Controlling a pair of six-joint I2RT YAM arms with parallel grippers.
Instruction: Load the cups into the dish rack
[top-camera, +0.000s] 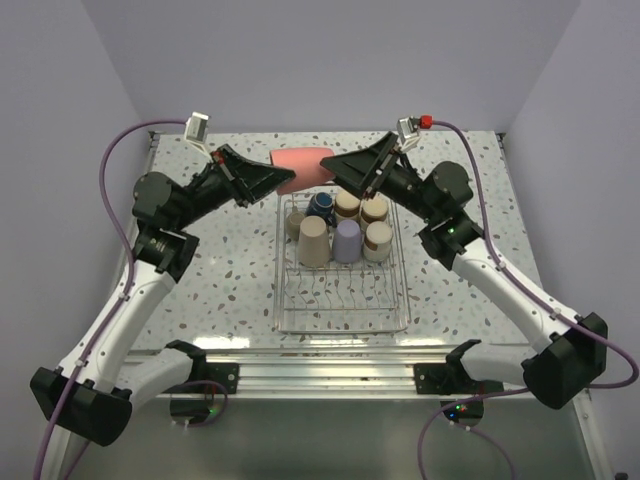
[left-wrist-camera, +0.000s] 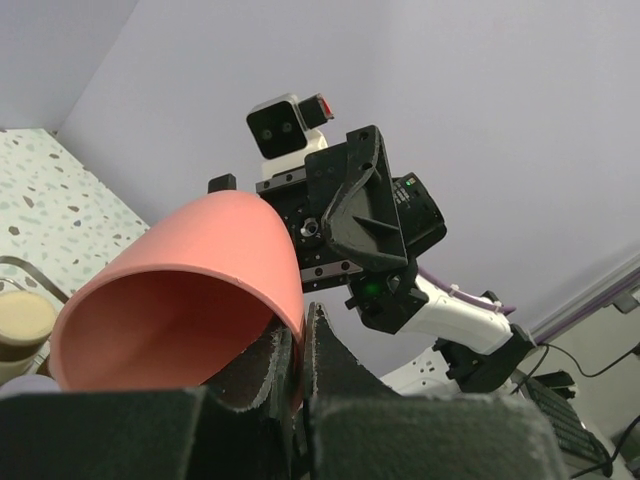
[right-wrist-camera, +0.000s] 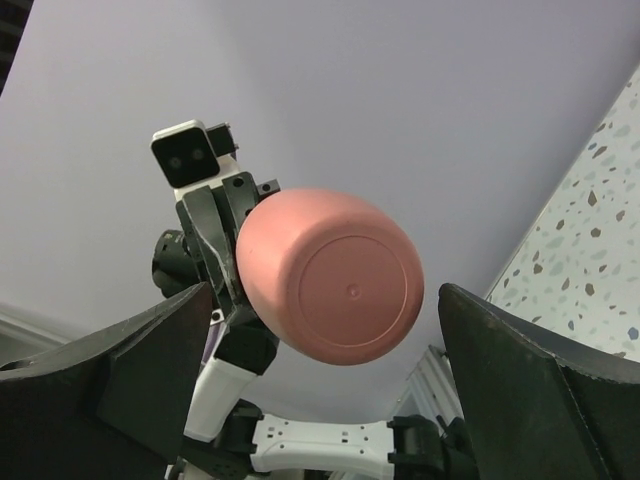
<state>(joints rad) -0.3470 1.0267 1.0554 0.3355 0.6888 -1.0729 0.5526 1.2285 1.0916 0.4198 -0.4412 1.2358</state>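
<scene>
"Left wrist view, start at the left pincer (left-wrist-camera: 303, 340): what's it doing?"

"It's clamped on the wall of the pink cup (left-wrist-camera: 190, 280), one finger inside the mouth and one outside. The cup lies on its side in the air, touching nothing else."

"Which way does it point?"

"Its long axis runs left to right. The mouth is toward the left pincer and the flat bottom faces right, straight at the right pincer (right-wrist-camera: 325, 300). In the right wrist view the bottom sits between those fingers, which are spread wide and hold nothing."

"Do they touch it?"

"I see a gap on both sides, so I'd say no."

"Where's all this over the table?"

"At the far end, between the two arms. The rack (top-camera: 279, 290) is on the near side of the cup, and the other cups (top-camera: 347, 238) are packed into its far half, mouths down. The near half has bare wire."

"So what does the next move turn on?"

"That axis, I'd guess. It's lined up for a handover to the right arm, which only has to close on the bottom end. Either way the cup must come nearer and tip mouth down."
</scene>
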